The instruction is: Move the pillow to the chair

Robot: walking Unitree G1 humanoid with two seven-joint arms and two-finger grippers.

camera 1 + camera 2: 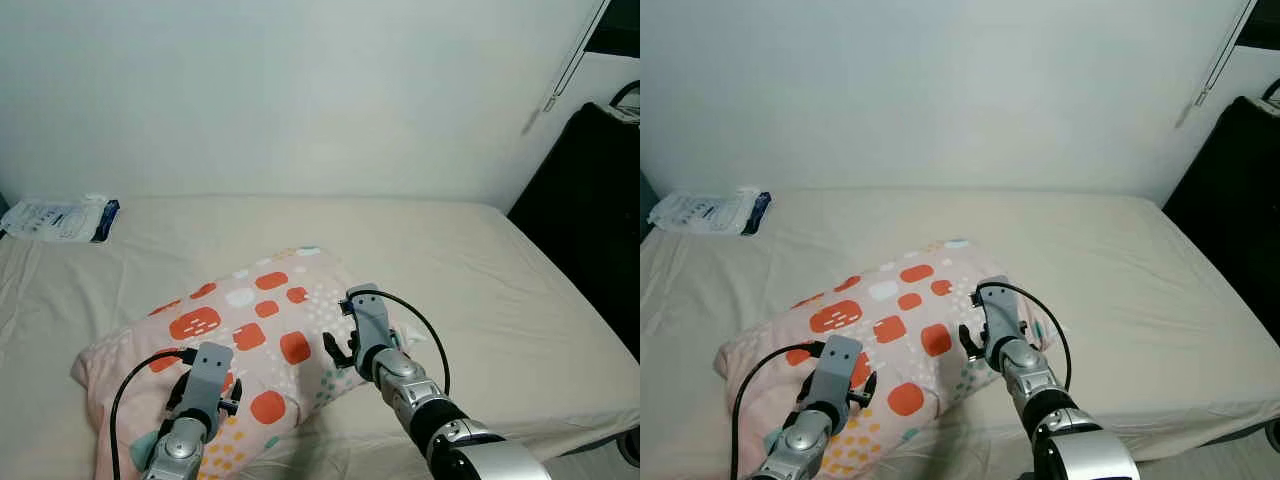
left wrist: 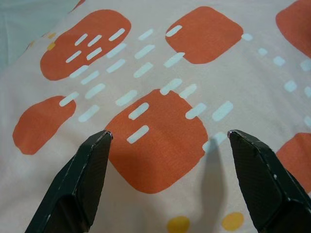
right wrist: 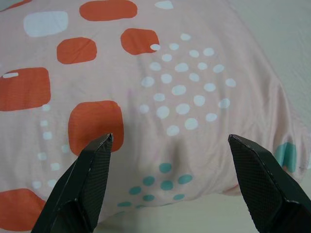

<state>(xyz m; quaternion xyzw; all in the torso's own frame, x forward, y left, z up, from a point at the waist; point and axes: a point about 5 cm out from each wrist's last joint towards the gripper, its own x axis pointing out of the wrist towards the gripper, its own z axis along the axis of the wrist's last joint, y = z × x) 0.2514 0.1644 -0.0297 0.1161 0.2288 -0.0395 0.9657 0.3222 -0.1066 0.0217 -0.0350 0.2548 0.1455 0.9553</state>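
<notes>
A pink pillow (image 1: pixel 250 320) with orange squares, white dashes and teal dots lies on the beige bed (image 1: pixel 480 290), near its front edge. My left gripper (image 1: pixel 205 388) rests over the pillow's near left part. In the left wrist view it (image 2: pixel 170 135) is open, with an orange square of the pillow (image 2: pixel 155 73) between its fingers. My right gripper (image 1: pixel 352 338) is at the pillow's near right side. In the right wrist view it (image 3: pixel 170 138) is also open, just above the dotted corner of the pillow (image 3: pixel 146 87).
A white and blue plastic packet (image 1: pixel 60 218) lies at the back left of the bed. A tall black object (image 1: pixel 590 220) stands beside the bed on the right. A pale wall runs behind the bed.
</notes>
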